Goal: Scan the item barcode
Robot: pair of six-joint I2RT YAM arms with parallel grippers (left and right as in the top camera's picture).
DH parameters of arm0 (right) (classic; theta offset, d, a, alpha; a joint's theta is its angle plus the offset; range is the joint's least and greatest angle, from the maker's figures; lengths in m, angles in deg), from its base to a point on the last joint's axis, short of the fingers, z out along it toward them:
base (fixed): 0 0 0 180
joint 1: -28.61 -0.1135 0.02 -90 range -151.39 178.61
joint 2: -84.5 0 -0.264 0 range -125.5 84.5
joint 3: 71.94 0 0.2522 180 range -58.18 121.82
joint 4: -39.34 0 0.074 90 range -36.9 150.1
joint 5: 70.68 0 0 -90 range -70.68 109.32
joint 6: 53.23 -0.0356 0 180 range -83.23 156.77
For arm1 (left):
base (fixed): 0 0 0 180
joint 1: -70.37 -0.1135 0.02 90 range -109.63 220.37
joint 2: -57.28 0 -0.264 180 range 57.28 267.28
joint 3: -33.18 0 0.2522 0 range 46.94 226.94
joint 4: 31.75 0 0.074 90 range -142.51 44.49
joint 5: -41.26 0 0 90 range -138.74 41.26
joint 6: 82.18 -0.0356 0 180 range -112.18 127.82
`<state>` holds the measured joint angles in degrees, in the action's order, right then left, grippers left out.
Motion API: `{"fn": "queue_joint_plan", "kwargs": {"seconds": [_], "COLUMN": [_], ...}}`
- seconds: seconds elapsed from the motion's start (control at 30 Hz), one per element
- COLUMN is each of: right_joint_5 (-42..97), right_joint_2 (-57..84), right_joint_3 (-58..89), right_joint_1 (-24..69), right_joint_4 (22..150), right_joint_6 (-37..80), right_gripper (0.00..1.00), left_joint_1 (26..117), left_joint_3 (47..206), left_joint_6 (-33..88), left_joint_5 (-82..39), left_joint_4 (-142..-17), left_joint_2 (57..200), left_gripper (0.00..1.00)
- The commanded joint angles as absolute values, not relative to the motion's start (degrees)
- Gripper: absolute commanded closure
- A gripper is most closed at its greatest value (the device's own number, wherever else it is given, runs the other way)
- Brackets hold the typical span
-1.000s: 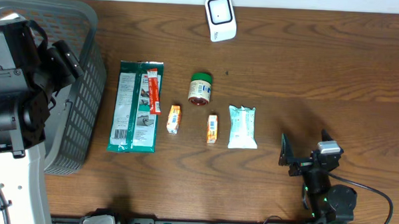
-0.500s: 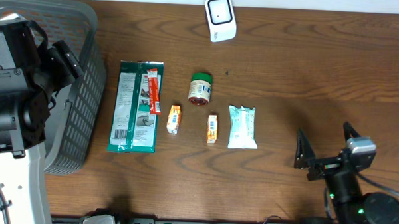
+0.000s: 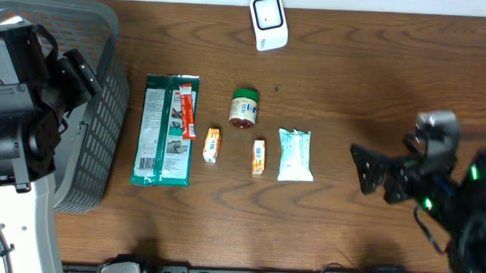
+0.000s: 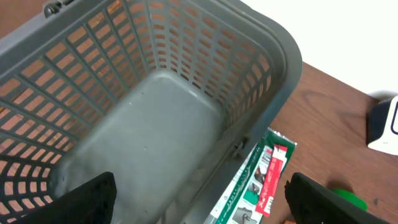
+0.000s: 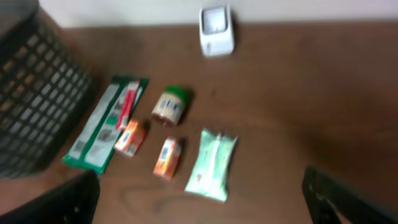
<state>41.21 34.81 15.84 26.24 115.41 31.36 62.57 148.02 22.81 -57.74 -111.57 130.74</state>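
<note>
Right hand (image 3: 364,169) right of pale packet (image 3: 295,154)

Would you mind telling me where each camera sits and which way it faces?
Overhead: fixed above the table, looking straight down; left arm at left, right gripper at right.
Left wrist: above the gray basket, looking into it; left gripper open along the bottom edge.
Right wrist: at near right, facing the far wall across the items; its fingers in bottom corners.
Shared: all three show the green packet and white scanner.
</note>
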Motion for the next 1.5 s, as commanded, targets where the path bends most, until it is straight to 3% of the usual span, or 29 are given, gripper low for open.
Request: {"fn": "queue_joint_plan", "kwargs": {"seconds": [0.0,0.4,0.8,1.47], "right_joint_5": [44.5,46.6,46.3,46.4], "right_joint_2": [27.4,12.6,7.4,2.4], "right_joint_3": [21.0,21.6,21.6,21.6], "right_joint_1": [25.5,25.5,25.5,25.5], "right_joint_4": [120.0,123.4,122.5,123.4], "right_joint_6": [31.2,31.5,31.5,31.5], "right_gripper": [0.01,0.01,0.06,0.01], "left_joint_1": [62.3,62.3,62.3,62.3], "left_joint_3": [148.3,148.3,148.3,148.3], "left_joint_6": [22.9,22.9,22.9,22.9], "left_joint_5": [-58.2,-58.3,-58.2,-58.3], "left_joint_4": [-111.7,-111.7,-111.7,-111.7], "left_joint_2": [130.7,130.7,130.7,130.7], "left_gripper": [0.12,0.12,0.12,0.12]}}
